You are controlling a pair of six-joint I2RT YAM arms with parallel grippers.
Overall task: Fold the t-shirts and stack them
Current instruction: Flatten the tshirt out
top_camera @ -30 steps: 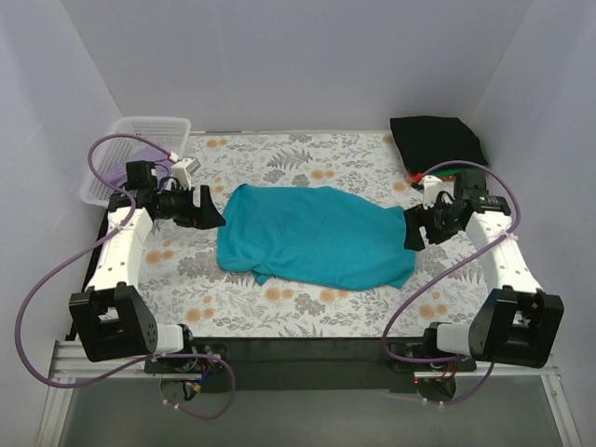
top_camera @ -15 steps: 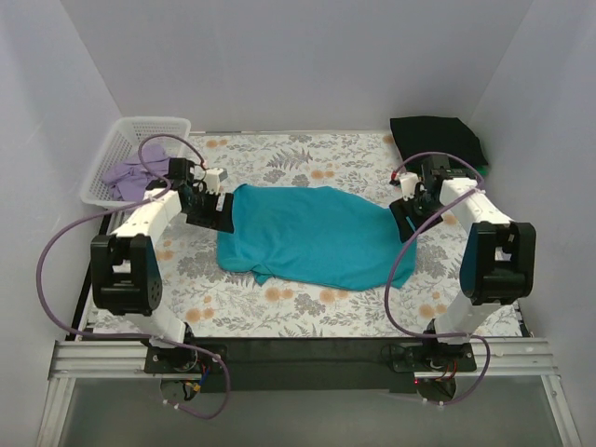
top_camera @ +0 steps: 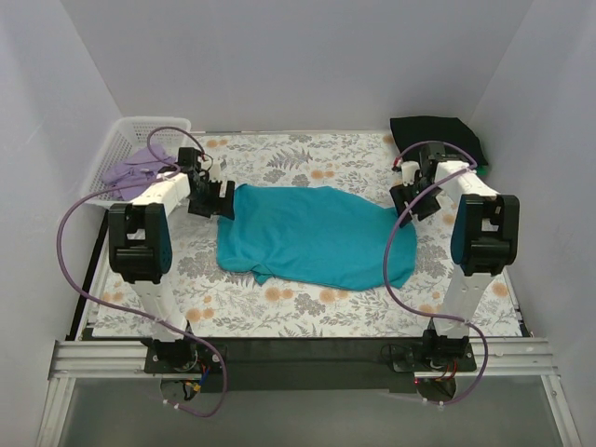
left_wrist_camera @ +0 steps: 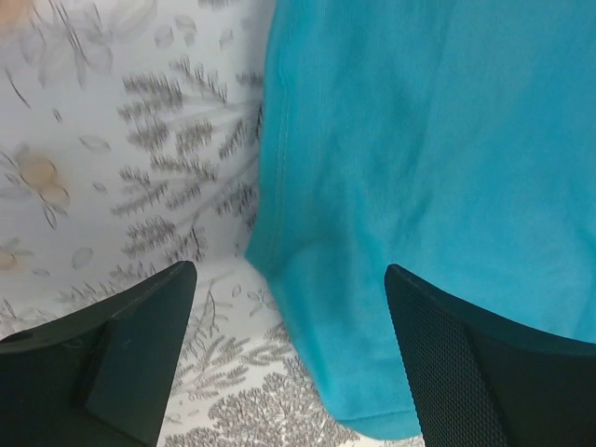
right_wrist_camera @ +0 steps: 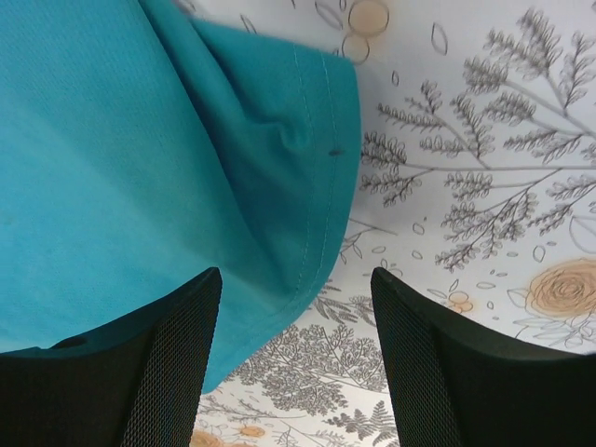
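Observation:
A teal t-shirt [top_camera: 312, 235] lies spread and rumpled in the middle of the floral table cloth [top_camera: 298, 163]. My left gripper [top_camera: 220, 199] is open at the shirt's far left corner, its fingers astride the teal edge [left_wrist_camera: 317, 354]. My right gripper [top_camera: 402, 202] is open at the shirt's far right corner, its fingers astride the hemmed edge [right_wrist_camera: 307, 251]. A black shirt [top_camera: 436, 140] lies folded at the far right with orange-red and green edges under it. A lavender shirt [top_camera: 130, 169] lies in the white basket [top_camera: 119, 140].
The white lattice basket stands at the far left corner. White walls close in the table on three sides. Purple cables loop off both arms. The floral cloth shows bare in front of the teal shirt [top_camera: 307, 307].
Both arms have moved down toward the table. Each open gripper has come to a far corner of the teal shirt. The shirt has not moved.

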